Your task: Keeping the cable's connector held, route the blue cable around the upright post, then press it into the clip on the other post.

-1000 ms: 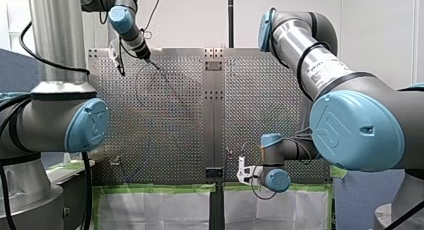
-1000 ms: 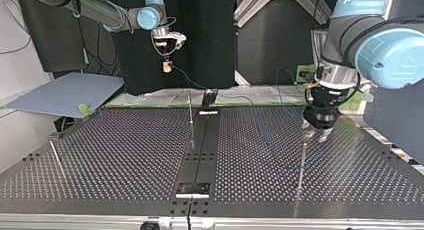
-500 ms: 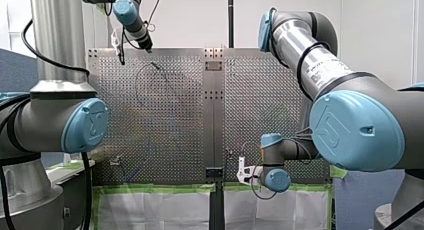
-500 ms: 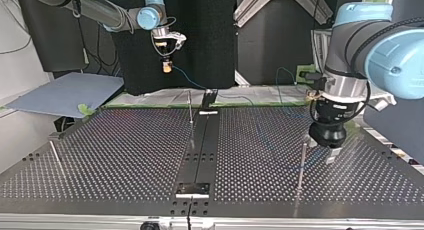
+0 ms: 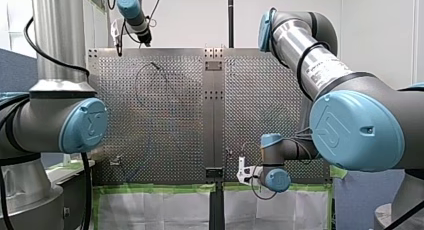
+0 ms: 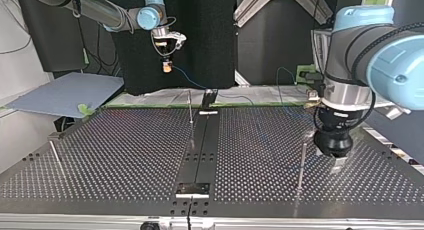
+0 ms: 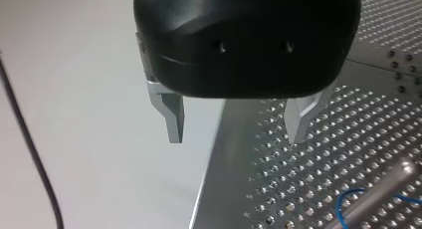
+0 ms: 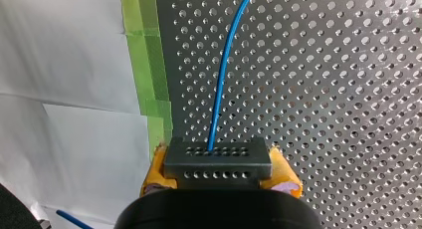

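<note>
Blue cable (image 8: 219,84) rises out of a grey, hole-dotted connector (image 8: 217,159), which my right gripper (image 8: 219,171) clamps between its yellow pads (image 8: 155,171). From there the cable runs ahead of the gripper over the perforated table (image 8: 348,89), close beside a strip of green tape (image 8: 149,64) along the table's edge. In the top view this gripper hangs raised beyond the table's far edge, at the view's left, and the cable drops from it towards the table's middle. My left gripper (image 7: 234,129) holds nothing: its metal fingers (image 7: 171,117) stand wide apart, one over the plate and the other past its edge, over a pale surface. Ahead of it and off to one side shows a thin metal post (image 7: 378,194), with a thin loop of the blue cable at it; whether cable and post touch I cannot tell. In the top view the left gripper hovers above the table at the view's right, just beside that upright post and apart from it. A second thin post (image 6: 190,107) stands near the table's middle, towards its far side.
</note>
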Motion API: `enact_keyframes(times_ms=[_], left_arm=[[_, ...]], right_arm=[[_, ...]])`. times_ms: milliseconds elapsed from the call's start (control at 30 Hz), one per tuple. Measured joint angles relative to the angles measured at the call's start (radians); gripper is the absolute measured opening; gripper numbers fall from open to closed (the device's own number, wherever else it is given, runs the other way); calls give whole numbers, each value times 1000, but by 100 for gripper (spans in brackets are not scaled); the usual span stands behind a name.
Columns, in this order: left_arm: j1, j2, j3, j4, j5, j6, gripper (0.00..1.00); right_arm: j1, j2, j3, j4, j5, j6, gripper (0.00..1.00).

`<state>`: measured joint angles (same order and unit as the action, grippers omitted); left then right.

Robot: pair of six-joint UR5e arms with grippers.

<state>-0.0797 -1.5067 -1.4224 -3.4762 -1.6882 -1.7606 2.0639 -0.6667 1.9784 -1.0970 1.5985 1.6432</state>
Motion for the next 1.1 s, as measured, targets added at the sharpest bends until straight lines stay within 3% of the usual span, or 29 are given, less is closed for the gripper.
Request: enact_keyframes(times_ms=[700, 867, 1100], left_arm=[[-62, -17, 1, -71, -67, 169, 100], [-70, -19, 1, -72, -68, 155, 100], [-85, -50, 1, -74, -72, 96, 100]], right_arm=[[0, 0, 0, 6, 0, 0, 0], [0, 0, 0, 6, 0, 0, 0], [0, 0, 0, 7, 0, -1, 0]])
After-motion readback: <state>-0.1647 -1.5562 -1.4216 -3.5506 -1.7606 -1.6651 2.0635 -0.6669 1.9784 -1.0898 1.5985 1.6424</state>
